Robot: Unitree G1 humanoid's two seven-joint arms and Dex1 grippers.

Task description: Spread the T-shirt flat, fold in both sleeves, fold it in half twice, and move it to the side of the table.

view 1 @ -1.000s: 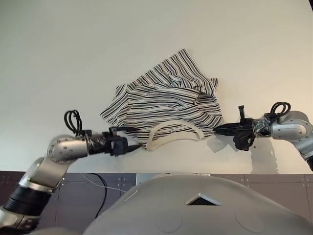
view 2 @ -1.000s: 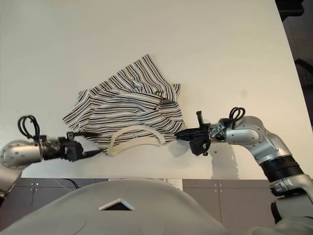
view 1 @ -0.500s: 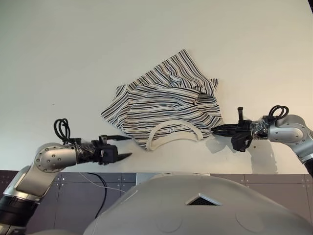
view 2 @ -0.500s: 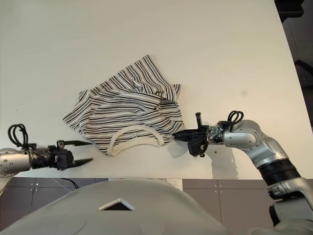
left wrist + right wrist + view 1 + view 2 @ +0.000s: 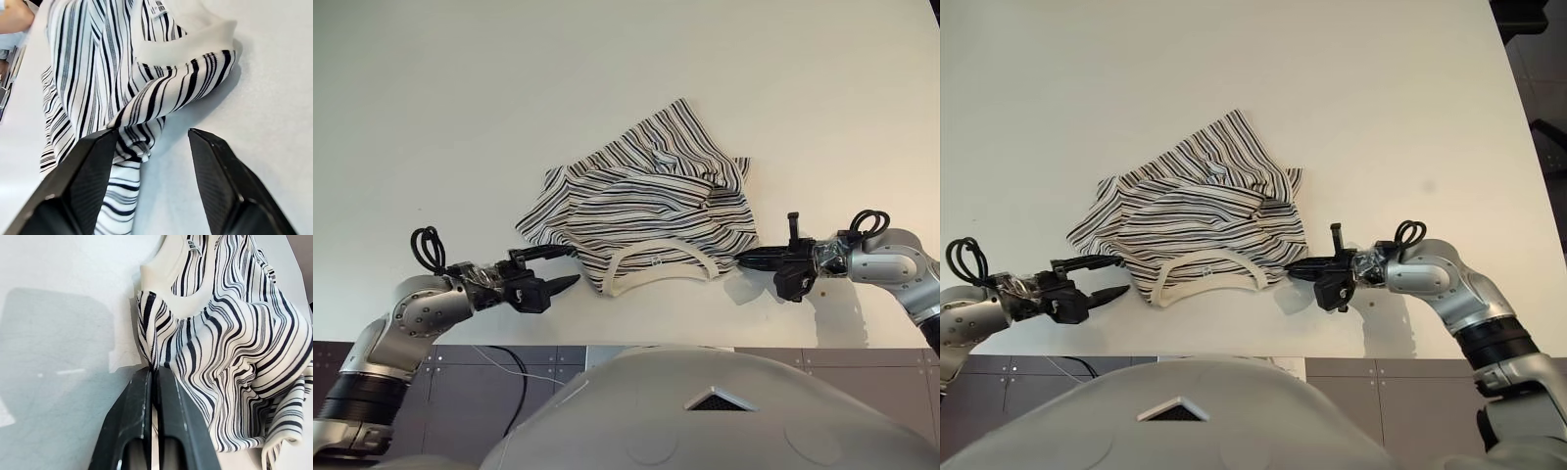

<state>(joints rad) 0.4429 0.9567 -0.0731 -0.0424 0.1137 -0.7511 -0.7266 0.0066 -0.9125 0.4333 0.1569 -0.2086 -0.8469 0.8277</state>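
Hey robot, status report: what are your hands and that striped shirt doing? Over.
Left end effector open by T-shirt, near-left edge. Right end effector shut on its edge beside the collar. T-shirt crumpled on table, not spread.

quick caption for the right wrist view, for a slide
Right tool pinching the edge of the crumpled striped T-shirt beside its white collar on the table

Crumpled T-shirt (image 5: 646,211) on white tbl (image 5: 460,98)
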